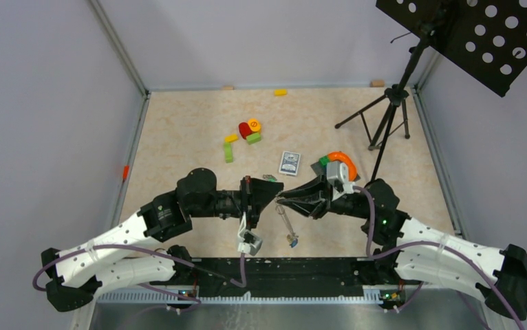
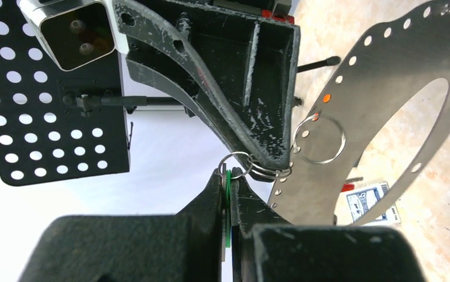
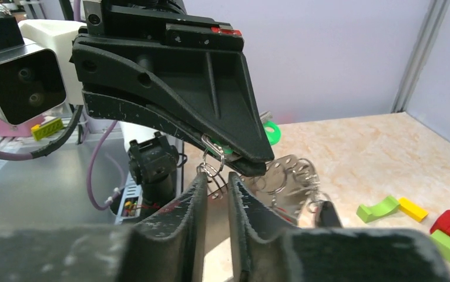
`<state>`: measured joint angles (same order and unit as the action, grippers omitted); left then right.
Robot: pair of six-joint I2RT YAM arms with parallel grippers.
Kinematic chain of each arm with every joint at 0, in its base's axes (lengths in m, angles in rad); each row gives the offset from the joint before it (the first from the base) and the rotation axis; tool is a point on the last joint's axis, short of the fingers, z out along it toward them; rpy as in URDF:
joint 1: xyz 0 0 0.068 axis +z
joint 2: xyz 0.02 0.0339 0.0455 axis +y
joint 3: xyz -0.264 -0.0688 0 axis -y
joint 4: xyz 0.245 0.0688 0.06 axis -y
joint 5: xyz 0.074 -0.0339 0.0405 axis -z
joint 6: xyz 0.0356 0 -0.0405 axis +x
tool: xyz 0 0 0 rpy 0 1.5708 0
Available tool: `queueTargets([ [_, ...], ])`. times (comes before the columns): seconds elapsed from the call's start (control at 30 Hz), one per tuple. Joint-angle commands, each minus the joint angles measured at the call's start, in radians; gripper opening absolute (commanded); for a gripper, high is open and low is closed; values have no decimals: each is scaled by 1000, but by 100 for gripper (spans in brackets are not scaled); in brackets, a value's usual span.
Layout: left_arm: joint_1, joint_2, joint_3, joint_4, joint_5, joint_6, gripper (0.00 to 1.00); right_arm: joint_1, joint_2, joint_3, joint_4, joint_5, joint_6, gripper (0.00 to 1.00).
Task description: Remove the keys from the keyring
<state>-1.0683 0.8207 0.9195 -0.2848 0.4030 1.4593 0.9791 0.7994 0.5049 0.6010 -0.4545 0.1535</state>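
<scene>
My two grippers meet tip to tip above the table's near middle. My left gripper is shut on a key with a green tag; its small split ring links to the keyring. The keyring, a wide flat grey loop with holes, hangs below the tips. My right gripper is closing on it at a bunch of small split rings, its jaws a little apart. More keys hang from the loop, one with a blue tag.
A playing-card box lies beyond the grippers. Toy blocks and a green block lie further back, an orange arch block to the right. A black tripod stand with a perforated plate stands back right.
</scene>
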Motion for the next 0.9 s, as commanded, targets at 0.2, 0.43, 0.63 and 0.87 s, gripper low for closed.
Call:
queueTargets([
  [0.2, 0, -19, 33, 46, 6, -13, 0, 3, -42, 26, 22, -10, 11, 0],
  [0.43, 1, -23, 33, 42, -1, -13, 0, 3, -56, 20, 35, -6, 23, 0],
  [0.63, 0, -37, 14, 52, -14, -21, 0, 3, -85, -28, 156, 79, 100, 0],
  [0.87, 0, -51, -20, 81, -19, -45, 0, 3, -81, -70, 308, 115, 172, 0],
])
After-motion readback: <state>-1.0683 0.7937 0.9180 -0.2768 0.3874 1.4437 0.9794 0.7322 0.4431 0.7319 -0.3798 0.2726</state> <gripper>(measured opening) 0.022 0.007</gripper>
